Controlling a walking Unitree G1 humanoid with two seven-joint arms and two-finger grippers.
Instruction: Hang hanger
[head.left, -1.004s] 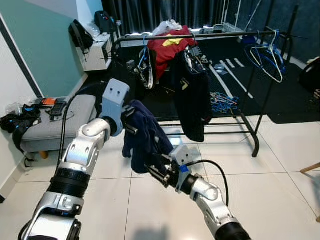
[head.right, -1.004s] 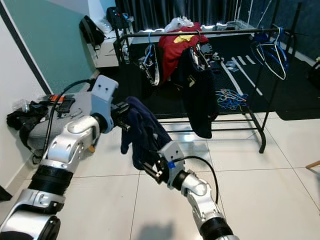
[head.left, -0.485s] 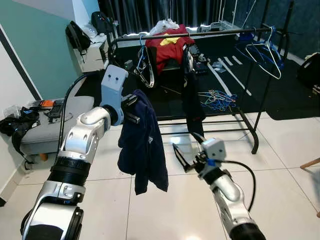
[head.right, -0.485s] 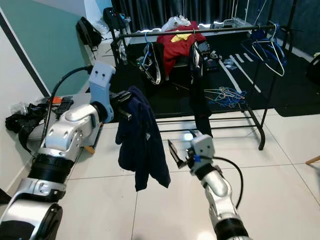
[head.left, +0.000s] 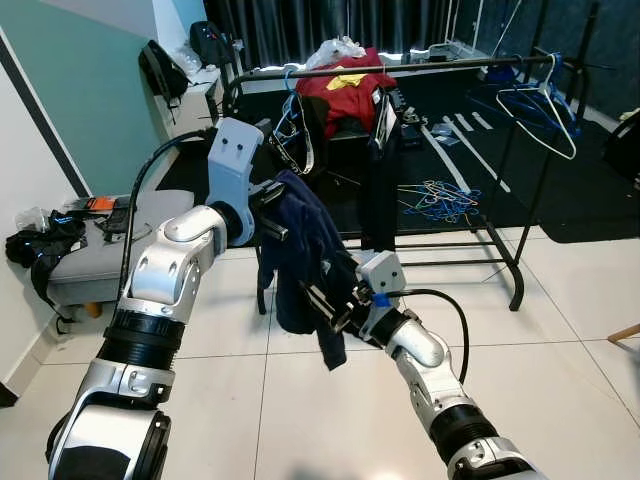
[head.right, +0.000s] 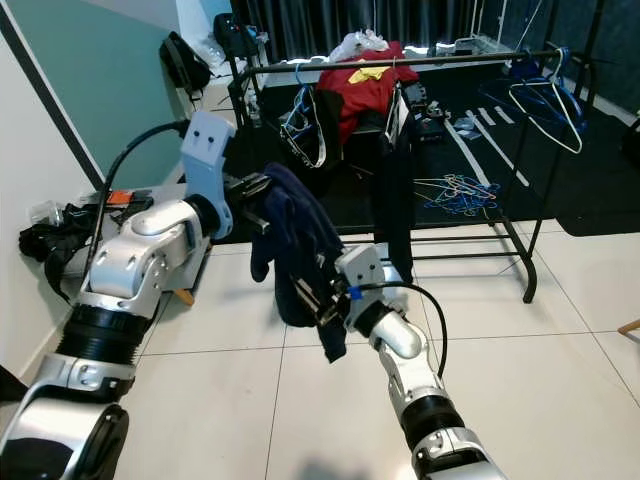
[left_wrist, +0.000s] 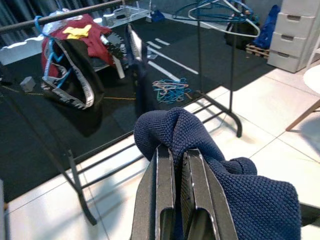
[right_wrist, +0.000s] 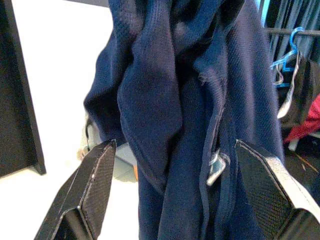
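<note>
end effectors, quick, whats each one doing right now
Left end effector: closed on the navy garment, holding it up.
Right end effector: open, fingers on either side of the hanging garment.

Navy knit garment (head.left: 305, 250) hung bunched and draped in folds, its hanger hidden, before the black clothes rack (head.left: 400, 70).
</note>
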